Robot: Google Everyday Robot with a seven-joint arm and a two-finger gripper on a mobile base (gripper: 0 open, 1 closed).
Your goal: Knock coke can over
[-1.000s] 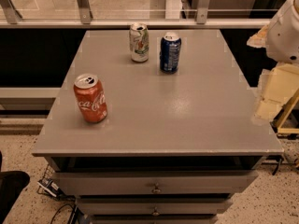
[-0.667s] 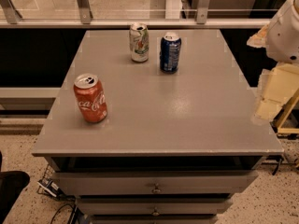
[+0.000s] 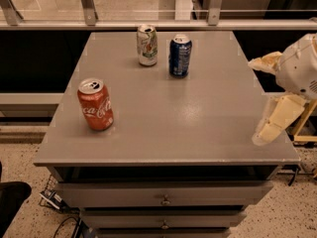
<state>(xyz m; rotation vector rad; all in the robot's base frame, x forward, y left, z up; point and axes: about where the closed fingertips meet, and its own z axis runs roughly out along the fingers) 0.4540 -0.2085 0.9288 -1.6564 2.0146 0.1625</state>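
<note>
One coke can [image 3: 95, 104] upright front-left, spread fingers [image 3: 275, 123] well apart, right of table [image 3: 198, 128]

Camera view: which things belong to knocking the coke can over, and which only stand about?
Belongs to the job: coke can, upright at front left; gripper, at the right edge of the table, fingers open.
Only standing about: white-and-green can and dark blue can, both upright at the back.
</note>
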